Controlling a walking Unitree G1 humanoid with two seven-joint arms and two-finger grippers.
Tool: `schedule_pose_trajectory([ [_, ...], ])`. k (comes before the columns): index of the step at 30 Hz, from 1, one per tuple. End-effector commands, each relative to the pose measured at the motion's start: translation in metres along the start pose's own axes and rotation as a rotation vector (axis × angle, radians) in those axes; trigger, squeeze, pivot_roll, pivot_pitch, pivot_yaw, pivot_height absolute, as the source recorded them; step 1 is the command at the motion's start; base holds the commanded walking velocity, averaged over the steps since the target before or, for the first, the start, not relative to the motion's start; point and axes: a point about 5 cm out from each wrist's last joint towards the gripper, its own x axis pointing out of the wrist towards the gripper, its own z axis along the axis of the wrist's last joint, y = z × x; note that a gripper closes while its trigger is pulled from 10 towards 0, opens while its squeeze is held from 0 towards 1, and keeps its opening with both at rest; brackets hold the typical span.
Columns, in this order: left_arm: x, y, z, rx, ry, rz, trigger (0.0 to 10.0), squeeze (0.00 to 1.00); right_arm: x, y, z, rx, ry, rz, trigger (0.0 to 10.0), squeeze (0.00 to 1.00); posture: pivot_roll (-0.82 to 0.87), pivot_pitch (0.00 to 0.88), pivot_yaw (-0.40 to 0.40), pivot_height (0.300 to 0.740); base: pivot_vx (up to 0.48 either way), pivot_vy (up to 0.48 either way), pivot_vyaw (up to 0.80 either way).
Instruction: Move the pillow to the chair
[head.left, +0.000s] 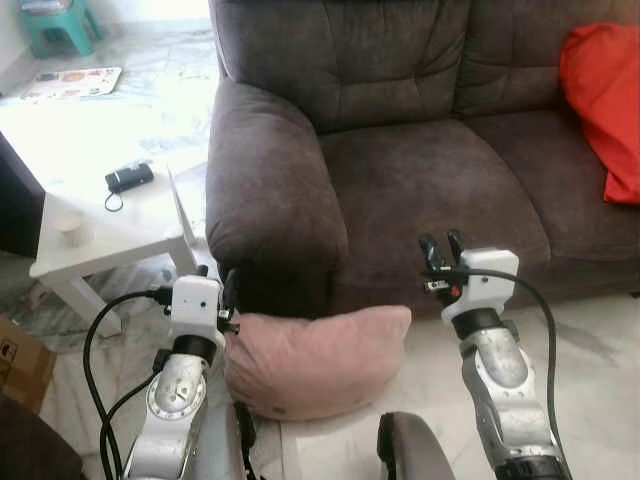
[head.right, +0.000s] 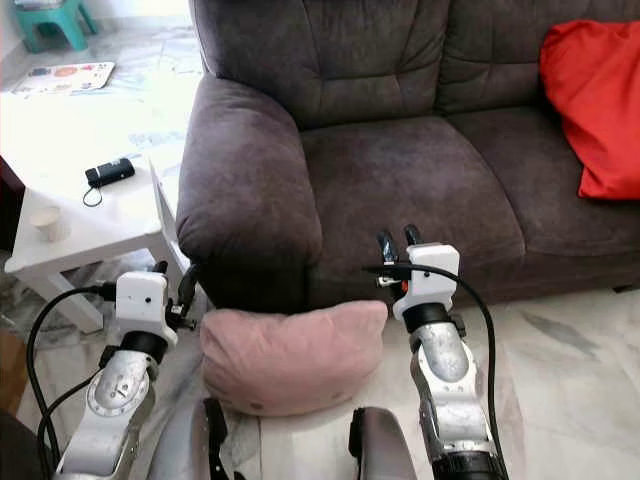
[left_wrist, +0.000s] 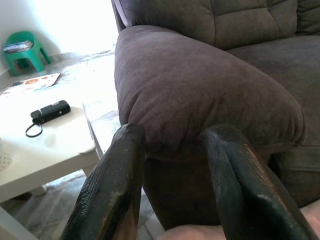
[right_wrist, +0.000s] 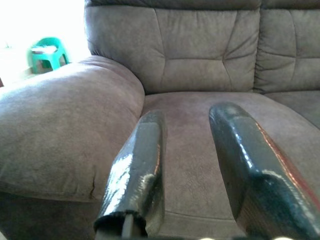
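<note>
A pink pillow (head.left: 310, 360) sits low in front of me, between my two arms, just before the base of the dark brown sofa (head.left: 430, 180). At the pillow's left end my left gripper (head.left: 217, 280) is open, its fingers pointing at the sofa's armrest (left_wrist: 200, 85), with the pillow's edge just below them. My right gripper (head.left: 441, 245) is open above the pillow's right corner and faces the seat cushion (right_wrist: 200, 125). Nothing lies between either pair of fingers.
A red cushion (head.left: 605, 100) leans on the sofa's right side. To the left stands a white side table (head.left: 110, 240) carrying a black device (head.left: 129, 177) and a small cup (head.left: 72, 228). A green stool (head.left: 55, 25) is far back left; a cardboard box (head.left: 20, 365) sits at lower left.
</note>
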Motion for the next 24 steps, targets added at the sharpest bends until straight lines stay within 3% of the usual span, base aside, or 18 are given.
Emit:
schedule_pose_trajectory([
  [1, -0.003, 0.002, -0.004, 0.003, 0.017, 0.014, 10.0, 0.00, 0.000, 0.001, 0.001, 0.002, -0.008, 0.006, 10.0, 0.00, 0.00, 0.088, 0.013, 0.555, 0.000, 0.000, 0.00],
  [11, -0.002, 0.002, -0.005, 0.000, 0.021, 0.017, 10.0, 0.00, 0.001, 0.001, 0.000, -0.001, 0.005, 0.008, 10.0, 0.00, 0.00, 0.092, 0.010, 0.555, 0.000, 0.000, 0.00],
  [16, -0.004, 0.004, -0.010, -0.043, 0.054, 0.040, 10.0, 0.00, 0.002, 0.001, -0.003, -0.019, 0.033, 0.010, 10.0, 0.00, 0.00, 0.093, 0.011, 0.540, 0.000, 0.000, 0.00],
  [24, -0.012, 0.010, -0.041, -0.140, 0.231, 0.077, 10.0, 0.00, 0.001, 0.003, 0.000, -0.005, 0.000, 0.029, 10.0, 0.00, 0.00, 0.100, 0.010, 0.540, 0.000, 0.000, 0.00],
])
